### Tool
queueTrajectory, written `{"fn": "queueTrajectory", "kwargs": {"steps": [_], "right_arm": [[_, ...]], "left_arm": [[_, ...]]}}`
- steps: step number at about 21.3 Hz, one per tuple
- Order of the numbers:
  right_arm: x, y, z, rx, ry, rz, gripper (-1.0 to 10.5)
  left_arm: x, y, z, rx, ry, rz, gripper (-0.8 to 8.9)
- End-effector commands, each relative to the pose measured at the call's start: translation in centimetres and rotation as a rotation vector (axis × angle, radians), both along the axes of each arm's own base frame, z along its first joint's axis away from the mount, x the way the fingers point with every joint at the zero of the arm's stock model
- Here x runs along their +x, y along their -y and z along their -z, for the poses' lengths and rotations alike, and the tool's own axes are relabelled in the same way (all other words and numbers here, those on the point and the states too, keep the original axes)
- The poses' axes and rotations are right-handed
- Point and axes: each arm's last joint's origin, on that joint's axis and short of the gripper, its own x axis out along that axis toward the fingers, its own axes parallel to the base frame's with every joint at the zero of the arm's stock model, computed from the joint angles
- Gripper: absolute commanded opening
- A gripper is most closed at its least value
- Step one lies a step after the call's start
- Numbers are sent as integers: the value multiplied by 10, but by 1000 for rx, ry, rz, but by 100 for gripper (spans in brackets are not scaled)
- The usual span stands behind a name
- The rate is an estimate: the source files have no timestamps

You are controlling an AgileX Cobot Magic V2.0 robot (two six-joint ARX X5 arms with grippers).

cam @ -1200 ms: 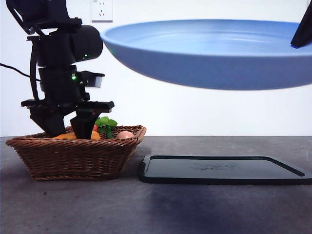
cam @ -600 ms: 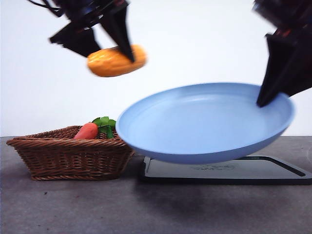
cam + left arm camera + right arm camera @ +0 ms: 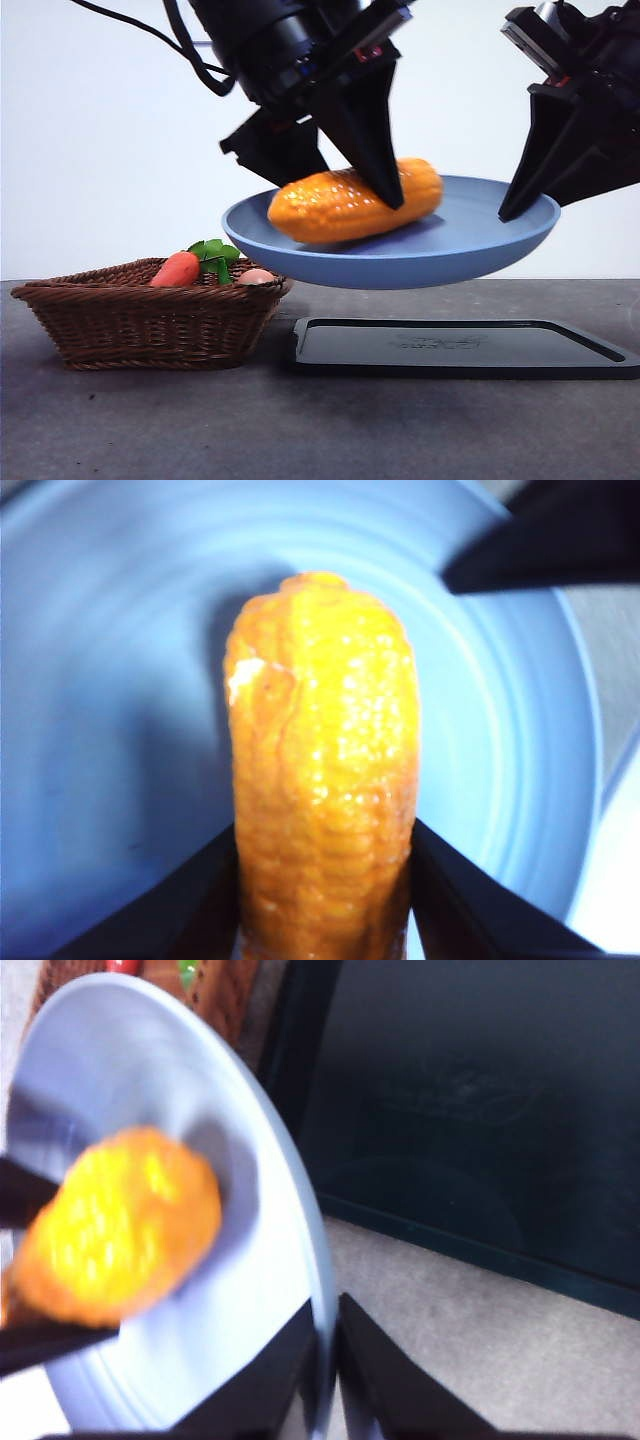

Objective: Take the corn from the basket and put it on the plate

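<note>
The orange-yellow corn [image 3: 350, 205] hangs crosswise low over the light-blue plate [image 3: 450, 262], its underside in view above the plate's near rim. My left gripper [image 3: 345, 190] comes from above and is shut on the corn [image 3: 320, 780], one jaw on each side [image 3: 325, 880]. The plate is held in the air above the black tray, slightly tilted. My right gripper [image 3: 520, 205] is shut on the plate's right rim [image 3: 315, 1260], with its jaws [image 3: 328, 1360] either side of the edge. The wicker basket [image 3: 150, 320] stands on the table at the left.
A red-orange carrot [image 3: 178, 268] with green leaves and a small tan egg-like ball [image 3: 256, 276] lie in the basket. A flat black tray [image 3: 460, 350] lies on the grey table beneath the plate, also seen in the right wrist view [image 3: 480, 1110].
My left gripper lifted the corn out of the basket and carried it right and down over the plate. The right gripper lowered the plate and brought it closer to level.
</note>
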Motion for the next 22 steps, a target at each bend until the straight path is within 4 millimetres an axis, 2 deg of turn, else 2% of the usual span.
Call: {"fn": "queueTrajectory", "kwargs": {"steps": [1,4,6,14,22], "right_arm": [[3,-3,-5,41,13,-19,1],[3,-3,-6,54,8,-30,1],[3,-3,-6,55,8,-31,1],[3,-3,-5,55,8,-32,1],[3,-3,-5,51,10,-32,1]], "left_arm": [[-2,10,3,14,23,61,171],[-6,13,4,21,18,76,312],[-8,15,4,22,17,83,360],[-9,15,0,25,13,84,365],[-9,15,-31,36,18,102,365]]}}
